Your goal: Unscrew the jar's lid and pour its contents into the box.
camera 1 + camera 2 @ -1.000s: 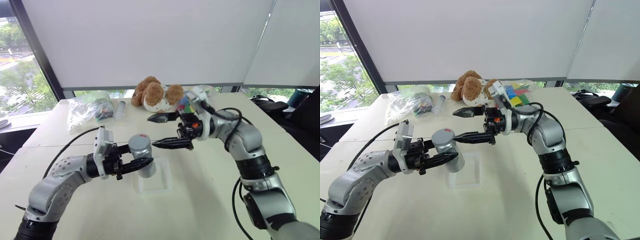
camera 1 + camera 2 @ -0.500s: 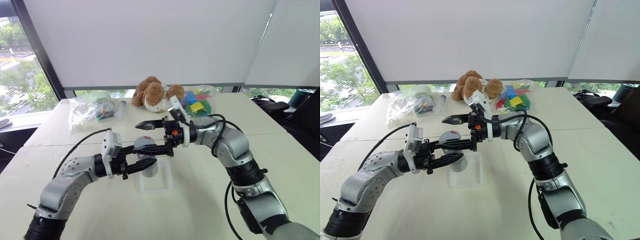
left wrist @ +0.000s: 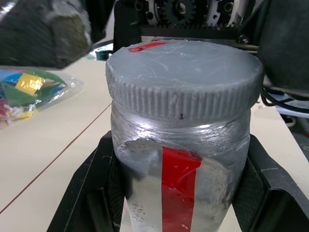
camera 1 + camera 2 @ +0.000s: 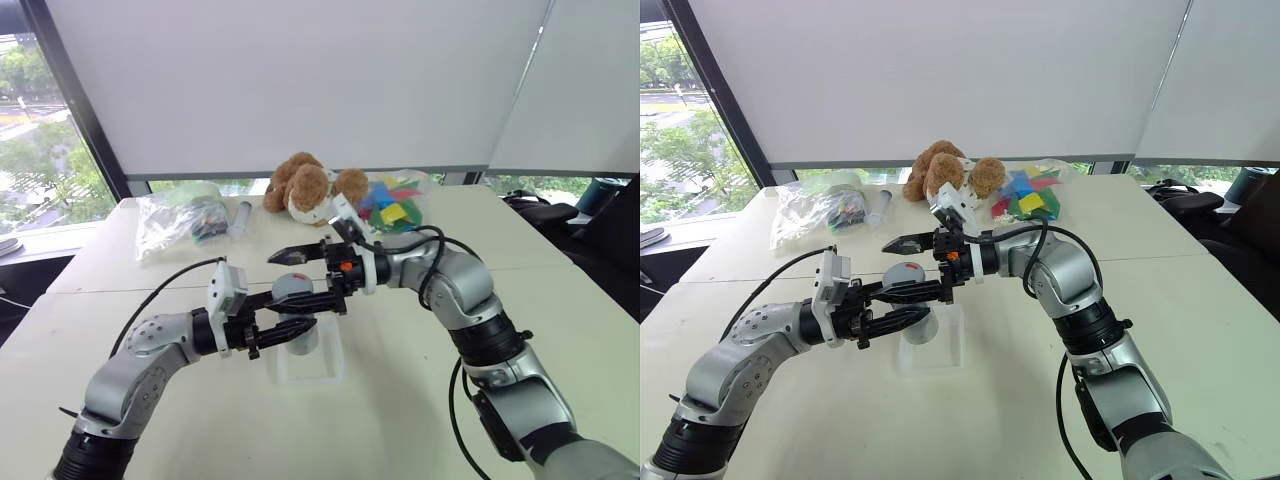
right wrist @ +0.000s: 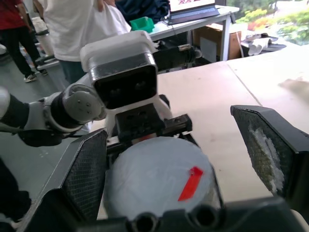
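While the left gripper [image 4: 283, 330] clamps both black fingers tight on the jar [image 3: 181, 181], holding it upright just above the box [image 4: 310, 366], the right gripper [image 4: 300, 275] hangs over it with jaws spread wide, one finger on each side of the lid [image 5: 159, 186] and touching neither side. That grey lid sits screwed on the jar, a red strip across its top. Beyond both grippers sit a plush toy [image 4: 312, 188] and plastic bags [image 4: 178, 222].

Table [image 4: 420, 400] (box [image 4: 310, 366], bags [image 4: 180, 222], teddy [image 4: 310, 188]).
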Controlling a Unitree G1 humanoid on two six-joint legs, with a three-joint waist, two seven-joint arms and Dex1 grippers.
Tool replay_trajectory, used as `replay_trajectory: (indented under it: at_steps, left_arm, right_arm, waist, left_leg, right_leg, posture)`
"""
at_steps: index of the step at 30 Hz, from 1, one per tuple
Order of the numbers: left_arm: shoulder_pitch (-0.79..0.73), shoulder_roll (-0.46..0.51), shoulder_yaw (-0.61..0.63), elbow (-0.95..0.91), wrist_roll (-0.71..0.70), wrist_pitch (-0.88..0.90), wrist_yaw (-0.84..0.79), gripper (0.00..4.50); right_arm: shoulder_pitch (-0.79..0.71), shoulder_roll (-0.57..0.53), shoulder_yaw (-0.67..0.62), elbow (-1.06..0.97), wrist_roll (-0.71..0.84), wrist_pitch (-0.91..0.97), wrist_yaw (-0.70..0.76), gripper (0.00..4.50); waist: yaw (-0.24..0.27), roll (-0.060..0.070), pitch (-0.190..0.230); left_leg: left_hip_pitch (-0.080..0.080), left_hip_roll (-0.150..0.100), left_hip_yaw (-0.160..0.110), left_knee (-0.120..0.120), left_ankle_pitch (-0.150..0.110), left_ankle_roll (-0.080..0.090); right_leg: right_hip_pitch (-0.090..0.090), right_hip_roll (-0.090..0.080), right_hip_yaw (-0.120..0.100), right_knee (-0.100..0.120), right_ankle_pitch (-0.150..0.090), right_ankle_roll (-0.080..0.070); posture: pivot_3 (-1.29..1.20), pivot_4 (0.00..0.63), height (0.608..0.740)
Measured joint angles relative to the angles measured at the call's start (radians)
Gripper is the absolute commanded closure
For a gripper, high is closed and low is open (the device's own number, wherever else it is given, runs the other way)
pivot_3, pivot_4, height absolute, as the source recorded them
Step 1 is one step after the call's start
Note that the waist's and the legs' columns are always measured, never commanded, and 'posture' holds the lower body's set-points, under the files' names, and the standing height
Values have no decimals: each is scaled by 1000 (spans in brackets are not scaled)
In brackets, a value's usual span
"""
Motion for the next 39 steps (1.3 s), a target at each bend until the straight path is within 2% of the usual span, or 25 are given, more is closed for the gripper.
replay_trajectory:
  at_steps: [12,28,33,39]
  left_arm:
    - [0,4,0,1,7,3,8,2319]
    - [5,16,2,-4,5,3,-12,2319]
    - [6,16,2,-4,5,3,-16,2319]
    - [7,16,2,-4,5,2,-18,2319]
  right_arm:
    - [15,-13,0,48,-26,-66,12,56]
    - [115,-167,-89,64,21,-40,92,56]
    - [130,-165,-109,33,80,10,117,56]
    - [86,-76,-111,-81,128,66,34,56]
  waist:
    - [2,0,0]
    - [1,0,0]
    - [1,0,0]
    - [1,0,0]
  left_leg:
    - [0,0,0,0,0,0]
    - [-1,0,0,1,0,0]
    - [-1,0,0,1,0,0]
    - [0,1,0,1,0,0]
  right_leg:
    - [0,0,0,0,0,0]
    - [0,0,0,0,0,0]
    - [0,0,0,0,0,0]
    - [0,0,0,0,0,0]
  posture:
    - [0,150,740]
    - [0,150,740]
    - [0,150,740]
    - [0,150,740]
